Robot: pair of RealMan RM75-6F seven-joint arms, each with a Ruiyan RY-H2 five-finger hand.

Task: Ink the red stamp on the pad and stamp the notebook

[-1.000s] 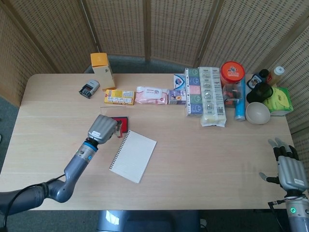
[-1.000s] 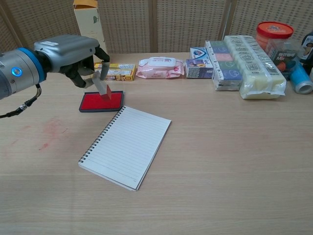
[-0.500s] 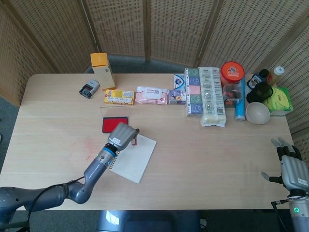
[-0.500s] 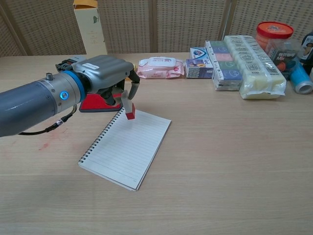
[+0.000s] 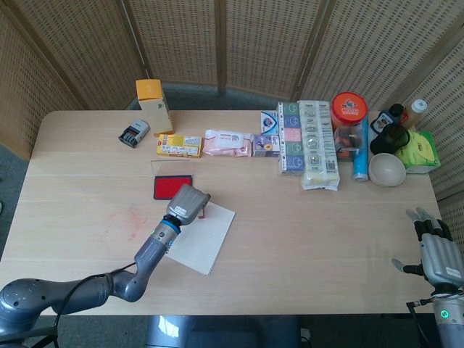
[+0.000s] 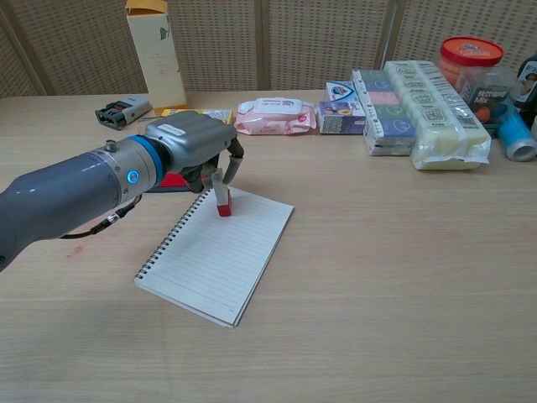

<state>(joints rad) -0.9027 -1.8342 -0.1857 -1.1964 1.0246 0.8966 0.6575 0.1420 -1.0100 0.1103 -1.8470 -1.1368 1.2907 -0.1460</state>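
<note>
1. Forearm of the robot's left arm runs in from the lower left in grey casing; its elbow and shoulder are cut off at the frame edge in the chest view.
2. Left hand [image 6: 191, 151], grey with dark fingers, pinches the small red stamp with a pale handle [image 6: 222, 200] upright between its fingertips; the stamp's red base sits on the top end of the white lined spiral-bound notebook [image 6: 220, 252].
3. In the head view the left hand [image 5: 188, 203] covers most of the stamp [image 5: 201, 212], so only a sliver of red shows beside it, and contact with the paper cannot be confirmed from there.
4. Flat red ink pad in a black tray [image 5: 172, 186] lies just beyond the notebook [image 5: 201, 239]; in the chest view the hand hides nearly all of the pad [image 6: 172, 180].
5. Along the back of the light wooden table [image 6: 377, 277] stand a tall cream carton with an orange top [image 5: 154, 106], a small grey and black device [image 5: 134, 133], a yellow box [image 5: 179, 146], a pink wipes packet [image 5: 228, 142] and a long clear-wrapped multipack [image 5: 317, 145]; their print is too small to read.
6. Right hand [image 5: 437, 254] hangs well apart at the table's lower right corner, fingers spread and holding nothing; its wrist is cut off by the frame, and the chest view does not show it.
</note>
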